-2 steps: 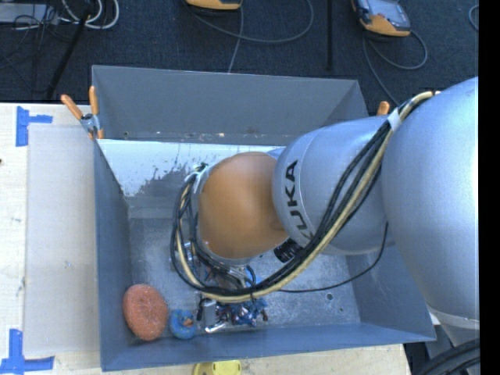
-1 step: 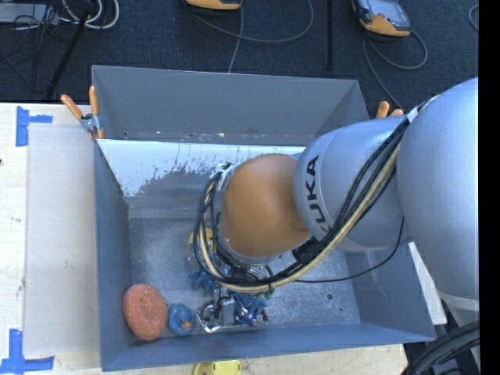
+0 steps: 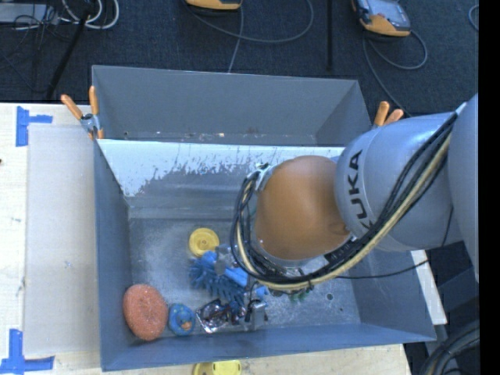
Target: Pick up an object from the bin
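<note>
Near left corner: a rust-orange oval lump (image 3: pixel 144 312) lies on the floor of the bin (image 3: pixel 156 190), close to the near wall.
Beside it: a small blue ring-shaped piece (image 3: pixel 180 319) just to the right of the lump.
Near middle: a dark shiny tangle (image 3: pixel 221 313) lies along the near wall.
Gripper (image 3: pixel 250 305): down low at the right end of the dark tangle, under the arm's orange cover (image 3: pixel 301 207). Whether it is apart or together cannot be told, nor whether it has hold of anything.
Just behind: a blue frilly thing (image 3: pixel 211 276), touching the tangle and reaching under the cover's edge.
Further back: a yellow round disc (image 3: pixel 204 241), just beyond the blue thing.
Arm (image 3: pixel 406 178): grey, with cables, coming in from the right.
</note>
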{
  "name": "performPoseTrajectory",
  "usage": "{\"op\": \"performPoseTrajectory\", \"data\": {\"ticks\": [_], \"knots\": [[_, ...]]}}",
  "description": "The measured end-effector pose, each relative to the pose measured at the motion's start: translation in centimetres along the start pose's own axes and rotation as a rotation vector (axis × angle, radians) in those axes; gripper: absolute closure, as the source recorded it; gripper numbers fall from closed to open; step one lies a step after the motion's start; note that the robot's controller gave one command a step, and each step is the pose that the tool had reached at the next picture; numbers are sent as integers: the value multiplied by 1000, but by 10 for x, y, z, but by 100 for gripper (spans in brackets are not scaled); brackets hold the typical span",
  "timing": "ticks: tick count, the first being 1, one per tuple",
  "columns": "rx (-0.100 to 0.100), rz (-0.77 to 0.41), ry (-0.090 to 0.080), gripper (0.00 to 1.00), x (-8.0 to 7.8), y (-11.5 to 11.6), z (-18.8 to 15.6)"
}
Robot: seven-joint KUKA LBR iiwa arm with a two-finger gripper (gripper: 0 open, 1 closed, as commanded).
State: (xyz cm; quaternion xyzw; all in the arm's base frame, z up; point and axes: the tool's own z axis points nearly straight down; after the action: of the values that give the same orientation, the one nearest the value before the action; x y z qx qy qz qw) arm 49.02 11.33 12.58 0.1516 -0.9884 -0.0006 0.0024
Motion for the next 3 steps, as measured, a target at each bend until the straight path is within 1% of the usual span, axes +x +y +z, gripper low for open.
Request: {"op": "performPoseTrajectory", "data": {"ticks": [1, 2, 3], "knots": [[2, 21, -6, 0, -21, -55, 12], [2, 165, -7, 0, -18, -51, 37], [1, 110, 16, 100, -10, -23, 55]]}}
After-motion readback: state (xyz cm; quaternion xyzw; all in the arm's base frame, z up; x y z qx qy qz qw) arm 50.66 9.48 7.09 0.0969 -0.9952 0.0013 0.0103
